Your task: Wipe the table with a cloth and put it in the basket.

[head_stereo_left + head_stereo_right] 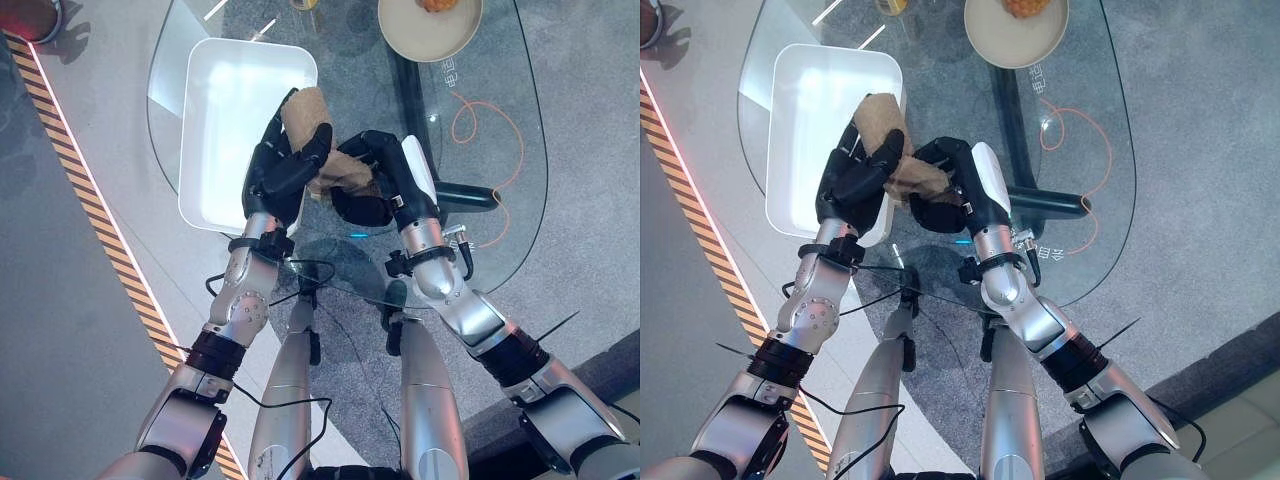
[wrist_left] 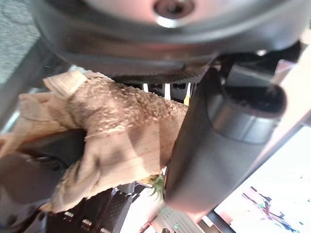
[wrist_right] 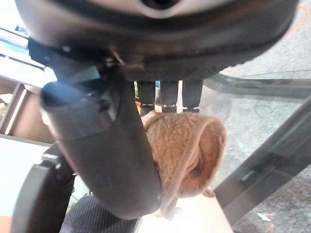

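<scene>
- The floor [image 1: 80, 330] is grey and speckled; 1 strip of orange-and-black hazard tape [image 1: 90, 210] runs diagonally down the left side of the head views.
- 1 glass table [image 1: 510, 200], oval and see-through, fills the upper middle of the frame, and its dark base bars show through the top.
- 1 basket [image 1: 215, 120], a white, smooth, rectangular bin with rounded corners, sits at the upper left of centre, overlapping the table's left edge as seen from above.
- 1 round beige plate [image 1: 425, 38] lies at the top edge on the glass with something orange-yellow on it, too cropped to tell what.
- 1 thin orange cord [image 1: 480, 120] loops below the plate, right of centre.
- 1 cloth [image 1: 318, 140], tan and nubbly like terry towelling, is bunched at the centre between both hands, its upper end reaching over the basket's right rim.
- The left hand [image 1: 275, 165] has its fingers and thumb still mostly open around the cloth's left part.
- The right hand [image 1: 385, 170], with a white cover along its side, has its fingers bent over the cloth's right part, pinching a fold against the thumb.
</scene>
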`<state>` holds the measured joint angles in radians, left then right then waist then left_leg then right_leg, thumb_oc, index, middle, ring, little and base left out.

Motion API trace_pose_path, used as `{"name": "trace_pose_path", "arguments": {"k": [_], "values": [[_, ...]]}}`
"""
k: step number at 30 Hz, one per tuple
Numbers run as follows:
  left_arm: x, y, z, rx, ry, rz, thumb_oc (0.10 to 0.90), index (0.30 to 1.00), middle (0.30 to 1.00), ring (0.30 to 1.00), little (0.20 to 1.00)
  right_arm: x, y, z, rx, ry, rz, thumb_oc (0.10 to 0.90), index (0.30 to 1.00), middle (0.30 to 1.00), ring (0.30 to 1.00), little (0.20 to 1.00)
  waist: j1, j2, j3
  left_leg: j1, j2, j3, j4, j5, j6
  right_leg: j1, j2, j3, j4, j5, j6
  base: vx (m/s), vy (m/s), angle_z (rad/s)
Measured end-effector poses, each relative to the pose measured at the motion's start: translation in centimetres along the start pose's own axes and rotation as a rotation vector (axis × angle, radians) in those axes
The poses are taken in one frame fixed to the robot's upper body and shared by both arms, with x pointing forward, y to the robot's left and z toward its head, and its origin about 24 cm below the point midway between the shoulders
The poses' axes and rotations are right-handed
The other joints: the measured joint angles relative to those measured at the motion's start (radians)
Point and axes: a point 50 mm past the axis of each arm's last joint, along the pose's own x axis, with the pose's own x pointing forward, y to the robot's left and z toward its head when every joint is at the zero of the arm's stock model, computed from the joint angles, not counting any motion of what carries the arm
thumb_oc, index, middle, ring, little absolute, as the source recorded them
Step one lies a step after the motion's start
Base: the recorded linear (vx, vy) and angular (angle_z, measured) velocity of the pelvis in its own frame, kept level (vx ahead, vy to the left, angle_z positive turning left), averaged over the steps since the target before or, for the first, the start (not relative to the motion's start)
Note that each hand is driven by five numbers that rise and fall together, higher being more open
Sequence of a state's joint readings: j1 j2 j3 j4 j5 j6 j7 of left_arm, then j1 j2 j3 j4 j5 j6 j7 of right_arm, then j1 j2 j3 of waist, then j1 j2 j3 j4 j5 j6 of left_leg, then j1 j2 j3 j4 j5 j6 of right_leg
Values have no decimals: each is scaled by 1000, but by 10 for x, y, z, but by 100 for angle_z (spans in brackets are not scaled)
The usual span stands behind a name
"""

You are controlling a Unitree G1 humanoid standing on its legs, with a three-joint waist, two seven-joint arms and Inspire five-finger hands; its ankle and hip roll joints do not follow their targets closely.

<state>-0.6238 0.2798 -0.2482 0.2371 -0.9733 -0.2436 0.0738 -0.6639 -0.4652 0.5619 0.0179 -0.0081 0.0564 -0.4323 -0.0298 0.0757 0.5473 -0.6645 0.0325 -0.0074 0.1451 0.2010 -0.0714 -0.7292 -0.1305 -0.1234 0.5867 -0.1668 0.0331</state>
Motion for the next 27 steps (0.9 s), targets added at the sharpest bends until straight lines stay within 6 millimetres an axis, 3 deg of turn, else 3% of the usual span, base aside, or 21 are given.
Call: {"name": "trace_pose_path", "arguments": {"k": [18,19,20,21,27], "values": [[1,-1,1,-18,-34,8,100,300,300,300,200,-1,5,8,17,-30,24,100,300,300,300,200,-2,0,0,1,0,0,1,0,0,0,0,1,2,0,0,0,0,0],[1,-1,1,-19,-35,9,100,300,300,300,200,-1,5,8,17,-30,25,298,469,469,469,398,-2,0,0,1,0,0,1,0,0,0,0,1,2,0,0,0,0,0],[1,-1,0,-22,-37,11,100,300,300,300,200,-1,5,8,17,-30,26,709,822,822,822,809,-1,0,0,1,0,0,1,0,0,0,0,1,2,0,0,0,0,0],[1,-1,0,-22,-38,12,100,300,300,300,200,-1,5,8,17,-30,28,800,900,900,900,900,-1,0,0,1,0,0,1,0,0,0,0,1,2,0,0,0,0,0],[1,2,2,-28,-64,32,100,300,300,300,200,0,9,10,36,-33,32,800,900,900,900,900,-3,0,0,1,0,0,1,0,0,0,0,1,2,0,0,0,0,0]]}}
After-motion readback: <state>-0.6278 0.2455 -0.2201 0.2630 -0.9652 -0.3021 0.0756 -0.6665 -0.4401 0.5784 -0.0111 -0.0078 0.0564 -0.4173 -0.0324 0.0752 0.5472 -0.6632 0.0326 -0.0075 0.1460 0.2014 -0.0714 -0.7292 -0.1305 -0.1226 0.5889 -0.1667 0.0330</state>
